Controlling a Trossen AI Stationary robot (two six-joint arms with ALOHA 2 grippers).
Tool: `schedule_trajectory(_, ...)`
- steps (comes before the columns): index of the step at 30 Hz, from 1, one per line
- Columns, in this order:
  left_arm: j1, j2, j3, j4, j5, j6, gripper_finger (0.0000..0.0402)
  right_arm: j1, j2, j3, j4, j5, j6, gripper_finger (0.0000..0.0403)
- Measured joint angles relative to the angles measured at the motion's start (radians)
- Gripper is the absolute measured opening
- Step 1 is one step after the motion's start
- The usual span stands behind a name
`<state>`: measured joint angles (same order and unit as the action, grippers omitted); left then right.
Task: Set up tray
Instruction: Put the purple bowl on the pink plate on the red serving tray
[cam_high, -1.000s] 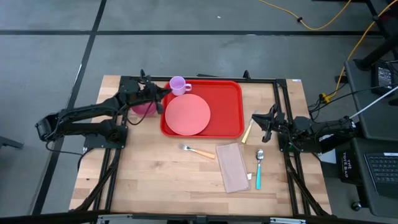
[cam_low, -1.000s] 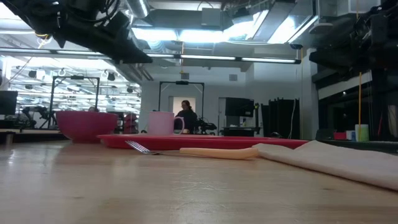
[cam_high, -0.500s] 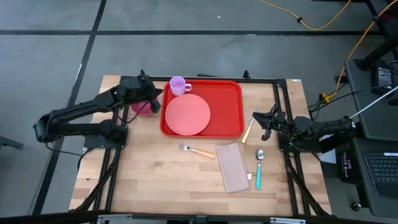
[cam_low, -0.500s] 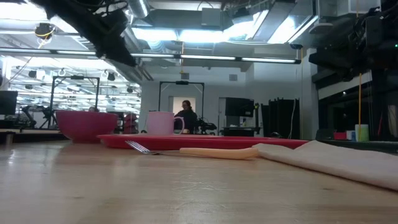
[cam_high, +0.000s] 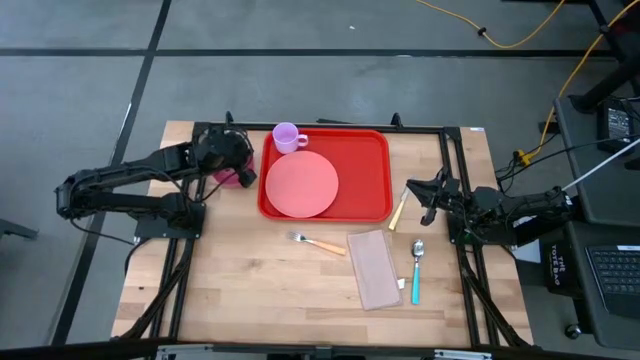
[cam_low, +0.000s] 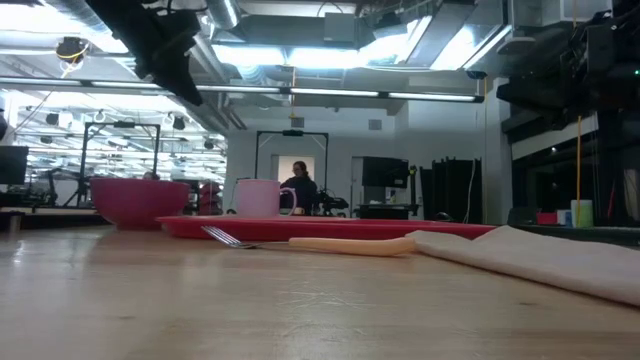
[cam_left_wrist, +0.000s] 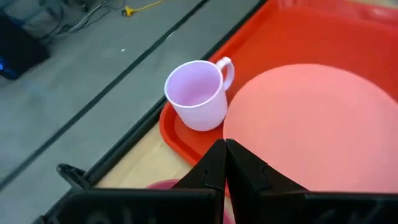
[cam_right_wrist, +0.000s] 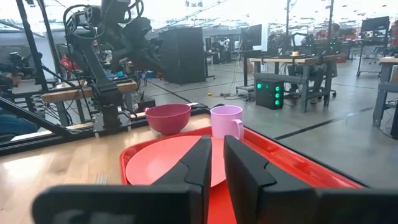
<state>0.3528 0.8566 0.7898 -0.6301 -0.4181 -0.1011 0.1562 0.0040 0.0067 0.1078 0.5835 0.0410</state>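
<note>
Two grippers show in the high view. The left gripper (cam_high: 240, 160) is in the upper left part of that picture, up above a dark pink bowl (cam_high: 229, 174) and just beside the left edge of the tray (cam_high: 372, 160). Its fingers (cam_left_wrist: 214, 168) are pressed together and hold nothing. The right gripper (cam_high: 422, 193) waits at the right of the high view, near the tray's right edge, just by a knife with a pale handle (cam_high: 399, 211). Its fingers (cam_right_wrist: 198, 163) are almost closed, with only a thin gap, and they hold nothing too.

The red tray lies flat in the upper middle of the high view. A round pink plate (cam_high: 300, 183) and a light purple cup (cam_high: 287, 137) sit on it. A fork (cam_high: 316, 242), a folded napkin (cam_high: 373, 268) and a spoon (cam_high: 417, 268) lie on the wood below it, off the tray.

The tray looks stiff, light and smooth, so it may slide easily. Its raised rim looks like the best place to pinch it. Tipping it could make the cup fall over.
</note>
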Motion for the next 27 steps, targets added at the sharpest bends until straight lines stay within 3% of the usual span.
schedule_trajectory(9, 0.000, 0.001, 0.000, -0.009, 0.020, -0.054, 0.0015, 0.000, 0.000, 0.000, 0.000, 0.000, -0.027, 0.0048)
schedule_trajectory(18, 0.000, 0.027, 0.000, -0.076, 0.031, -0.162, 0.0091, 0.000, 0.000, 0.000, 0.001, 0.000, -0.023, 0.0048)
schedule_trajectory(27, -0.007, 0.132, 0.000, -0.108, 0.126, -0.196, 0.0144, 0.000, 0.000, 0.000, 0.009, 0.000, -0.019, 0.0048)
